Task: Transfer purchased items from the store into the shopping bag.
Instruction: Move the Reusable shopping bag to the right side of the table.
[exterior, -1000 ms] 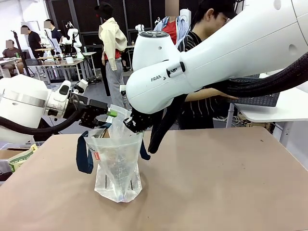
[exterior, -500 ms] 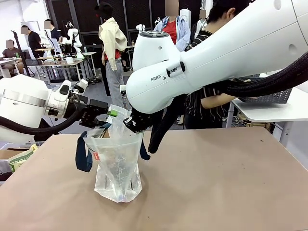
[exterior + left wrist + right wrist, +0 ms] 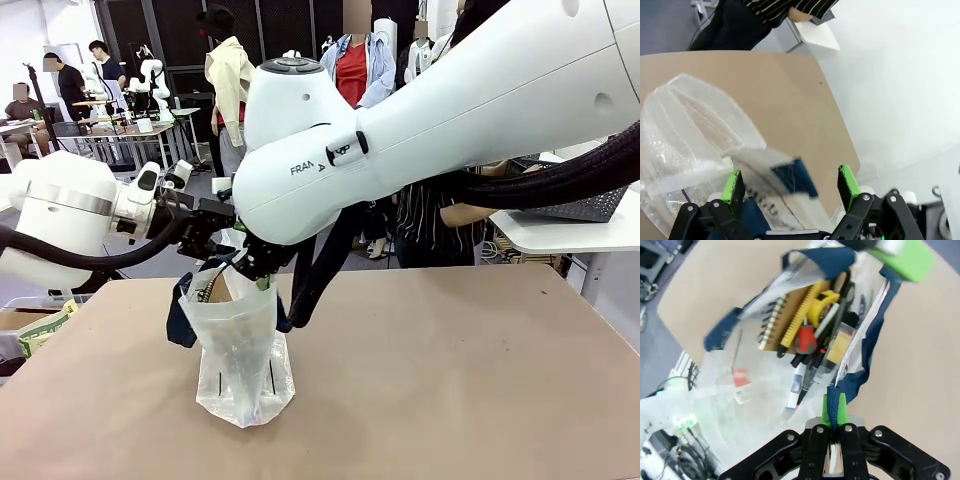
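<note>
In the front view, one clear bag stands on the table, left of the middle. The left gripper sits at the bag's upper rim, and I cannot tell its jaws from here because the right arm covers part of them. The right gripper is at the bag's mouth. One dark basket rests on a white side table at far right.

In the left wrist view, the jaws are spread wide. The bag's rim and one navy strap lie between the two green pads, not pinched.

In the right wrist view, the jaws are pressed together on a navy strap. Inside the bag are one spiral notebook, several yellow items and several pens.
</note>
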Controlling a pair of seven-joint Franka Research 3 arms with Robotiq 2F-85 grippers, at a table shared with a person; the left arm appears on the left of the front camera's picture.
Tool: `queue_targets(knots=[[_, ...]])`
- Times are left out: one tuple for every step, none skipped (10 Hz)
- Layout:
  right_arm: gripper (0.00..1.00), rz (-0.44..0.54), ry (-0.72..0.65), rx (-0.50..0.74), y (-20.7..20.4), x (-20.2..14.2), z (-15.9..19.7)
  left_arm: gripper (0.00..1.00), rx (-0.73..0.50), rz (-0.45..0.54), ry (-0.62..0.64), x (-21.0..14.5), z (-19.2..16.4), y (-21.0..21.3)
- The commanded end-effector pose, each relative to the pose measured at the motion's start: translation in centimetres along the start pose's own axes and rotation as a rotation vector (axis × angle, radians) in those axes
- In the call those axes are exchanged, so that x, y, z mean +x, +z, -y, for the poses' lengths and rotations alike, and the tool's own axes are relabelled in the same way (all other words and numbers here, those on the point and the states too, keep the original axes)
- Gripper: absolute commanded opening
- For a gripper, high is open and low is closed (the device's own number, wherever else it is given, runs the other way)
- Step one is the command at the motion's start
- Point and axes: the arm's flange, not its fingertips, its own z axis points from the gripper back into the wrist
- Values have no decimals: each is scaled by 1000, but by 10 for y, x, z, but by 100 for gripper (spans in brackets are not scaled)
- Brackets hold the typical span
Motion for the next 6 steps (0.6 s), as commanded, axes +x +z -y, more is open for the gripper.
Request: queue_targets(knots=[[0, -3, 49, -10, -7, 11, 0, 96, 2, 30, 31, 6, 0, -8], [0, 0, 69, -3, -6, 10, -5, 96, 0, 26, 40, 6, -1, -9], [0, 2, 77, -2, -6, 12, -8, 96, 9, 10, 46, 7, -2, -12], [0, 2, 83, 0, -6, 13, -10, 96, 26, -1, 51, 6, -2, -15], [0, 6, 96, 3, -5, 13, -13, 96, 44, -5, 60, 7, -2, -16], [0, 13, 109, 5, -4, 13, -17, 96, 55, -9, 63, 7, -2, -17]])
